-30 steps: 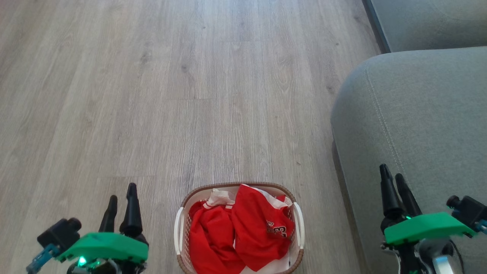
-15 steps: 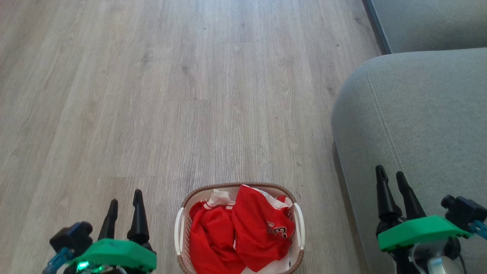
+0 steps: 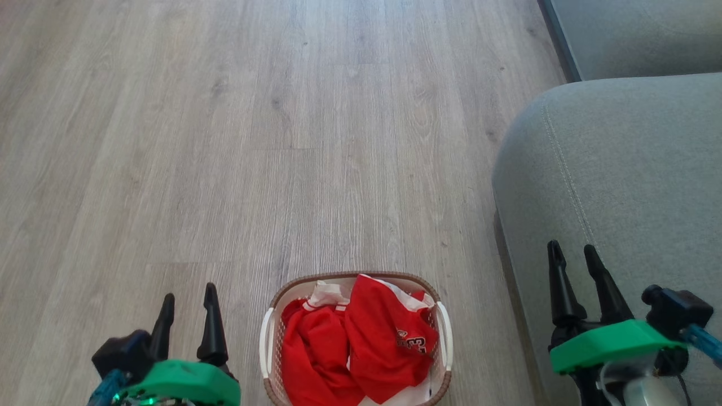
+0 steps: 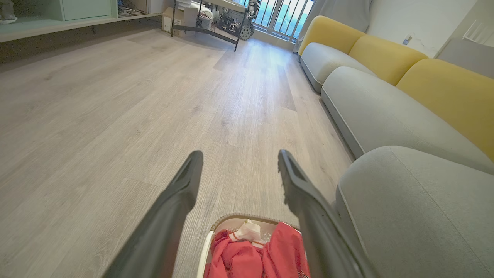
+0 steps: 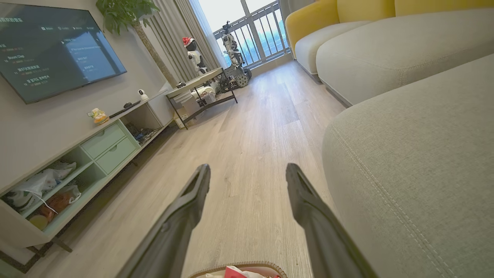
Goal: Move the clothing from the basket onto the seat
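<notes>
Head camera looks steeply down; wrist cameras low, facing forward; all share basket (image 3: 265, 341).

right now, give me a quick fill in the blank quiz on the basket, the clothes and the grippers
1. The clothing piled in the basket is mostly ____ in colour.
2. In the head view, the basket stands on the wooden floor to the ____ of the seat.
3. The left gripper and the right gripper hold nothing, and the jaws of both are ____.

Missing words: red; left; open
</notes>
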You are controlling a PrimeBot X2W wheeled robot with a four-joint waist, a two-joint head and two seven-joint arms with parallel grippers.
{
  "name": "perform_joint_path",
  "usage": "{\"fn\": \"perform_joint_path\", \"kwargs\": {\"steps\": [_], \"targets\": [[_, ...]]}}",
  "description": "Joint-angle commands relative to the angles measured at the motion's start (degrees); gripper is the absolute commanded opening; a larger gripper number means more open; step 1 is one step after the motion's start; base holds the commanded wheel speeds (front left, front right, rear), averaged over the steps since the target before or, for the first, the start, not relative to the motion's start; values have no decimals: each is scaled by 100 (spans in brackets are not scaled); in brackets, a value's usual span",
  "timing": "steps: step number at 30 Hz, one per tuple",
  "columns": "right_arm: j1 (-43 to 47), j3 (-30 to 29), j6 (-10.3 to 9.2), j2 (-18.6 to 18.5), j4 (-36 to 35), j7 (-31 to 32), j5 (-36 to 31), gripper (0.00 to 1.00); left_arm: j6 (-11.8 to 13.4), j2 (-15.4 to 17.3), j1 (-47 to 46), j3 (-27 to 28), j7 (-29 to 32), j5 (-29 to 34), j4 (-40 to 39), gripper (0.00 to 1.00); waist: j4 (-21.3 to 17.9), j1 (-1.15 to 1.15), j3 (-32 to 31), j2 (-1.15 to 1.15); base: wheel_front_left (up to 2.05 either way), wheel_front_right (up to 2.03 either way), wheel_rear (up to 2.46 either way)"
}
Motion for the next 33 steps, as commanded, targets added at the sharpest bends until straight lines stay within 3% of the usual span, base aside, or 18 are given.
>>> {"fn": "perform_joint_path", "kwargs": {"steps": [1, 25, 33], "targets": [[-57, 133, -1, -70, -250, -98, -177, 100, 43, 68, -125, 113, -98, 184, -232, 100, 2, 0, -3, 0, 0, 0, 0], [145, 408, -1, -82, -208, -522, -1817, 100, 334, 77, 171, -53, -517, 1700, -406, 100, 36, 0, -108, 0, 0, 0, 0], [129, 426, -1, -82, 49, -527, -1801, 100, 357, 77, 169, -75, -523, 1625, -378, 100, 63, 0, -56, 0, 0, 0, 0]]}}
